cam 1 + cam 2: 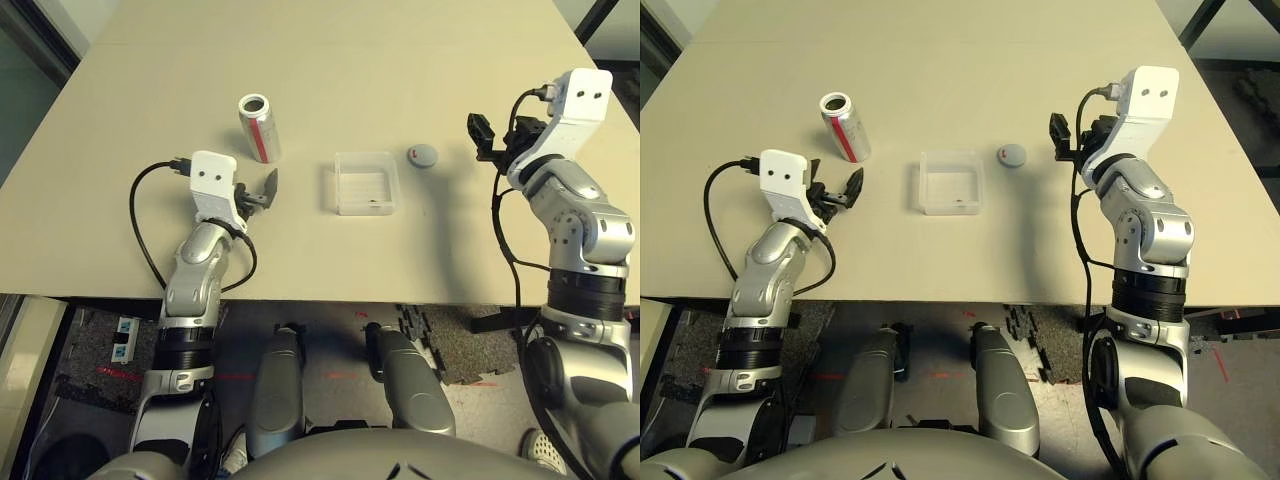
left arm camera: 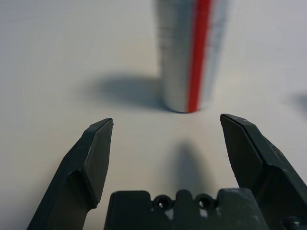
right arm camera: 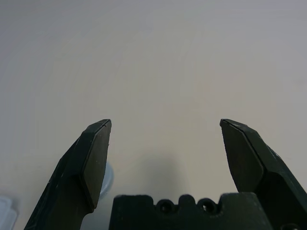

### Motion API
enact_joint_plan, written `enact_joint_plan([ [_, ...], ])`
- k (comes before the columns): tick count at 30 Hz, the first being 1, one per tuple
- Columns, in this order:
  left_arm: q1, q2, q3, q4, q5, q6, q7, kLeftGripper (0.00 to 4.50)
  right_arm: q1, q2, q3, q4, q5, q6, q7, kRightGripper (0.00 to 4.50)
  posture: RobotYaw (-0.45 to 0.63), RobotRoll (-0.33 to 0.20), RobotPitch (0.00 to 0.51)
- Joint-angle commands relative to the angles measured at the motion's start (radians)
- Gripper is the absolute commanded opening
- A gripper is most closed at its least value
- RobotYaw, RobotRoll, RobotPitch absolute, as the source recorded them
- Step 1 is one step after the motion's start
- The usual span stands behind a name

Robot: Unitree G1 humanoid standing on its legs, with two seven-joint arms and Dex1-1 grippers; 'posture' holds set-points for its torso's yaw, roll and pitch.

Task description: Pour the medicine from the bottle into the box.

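Standing just beyond left pincer (image 1: 262,189) (fingers apart), bottle (image 1: 259,129), uncapped

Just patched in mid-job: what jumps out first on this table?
The bottle stands uncapped on the robot's left side of the table, its mouth open, with the left gripper open just short of it. Its grey cap lies apart, to the right of the clear box at the centre. The right gripper hangs open beyond the cap, holding nothing.
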Motion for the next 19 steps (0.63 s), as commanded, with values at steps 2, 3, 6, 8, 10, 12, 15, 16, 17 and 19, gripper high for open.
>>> enact_joint_plan([
  [2, -0.085, 0.074, 0.113, 0.127, -0.03, -0.061, 0.028, 4.49, 0.055, -0.009, -0.079, 0.063, -0.026, -0.118, -0.045, 4.5, 0.05, 0.0, 0.245],
  [3, -0.115, 0.097, 0.131, 0.18, -0.031, -0.088, 0.028, 4.49, 0.063, -0.014, -0.092, 0.086, -0.036, -0.153, -0.057, 4.5, 0.05, 0.0, 0.245],
  [6, -0.202, 0.157, 0.172, 0.344, -0.035, -0.166, 0.028, 4.49, 0.094, -0.036, -0.12, 0.157, -0.071, -0.258, -0.088, 4.5, 0.06, 0.0, 0.243],
  [8, -0.266, 0.201, 0.206, 0.477, -0.042, -0.223, 0.029, 4.49, 0.116, -0.047, -0.146, 0.211, -0.088, -0.327, -0.115, 4.5, 0.06, 0.0, 0.242],
  [10, -0.317, 0.231, 0.227, 0.596, -0.048, -0.273, 0.031, 4.49, 0.13, -0.061, -0.162, 0.264, -0.096, -0.376, -0.125, 4.5, 0.06, 0.0, 0.24],
  [12, -0.36, 0.25, 0.241, 0.709, -0.051, -0.317, 0.038, 4.49, 0.145, -0.074, -0.174, 0.32, -0.101, -0.418, -0.124, 4.5, 0.05, 0.0, 0.233],
  [15, -0.398, 0.267, 0.244, 0.832, -0.046, -0.375, 0.044, 4.49, 0.16, -0.085, -0.181, 0.383, -0.102, -0.469, -0.12, 4.5, 0.05, 0.0, 0.225],
  [16, -0.405, 0.269, 0.245, 0.862, -0.048, -0.39, 0.047, 4.49, 0.166, -0.086, -0.18, 0.394, -0.104, -0.481, -0.121, 4.5, 0.04, 0.0, 0.222],
  [17, -0.409, 0.268, 0.245, 0.888, -0.05, -0.4, 0.05, 4.49, 0.17, -0.087, -0.182, 0.397, -0.1, -0.488, -0.123, 4.5, 0.03, 0.0, 0.22],
  [19, -0.413, 0.263, 0.241, 0.929, -0.052, -0.415, 0.052, 4.49, 0.176, -0.083, -0.183, 0.385, -0.091, -0.492, -0.126, 4.5, 0.01, 0.0, 0.218],
])
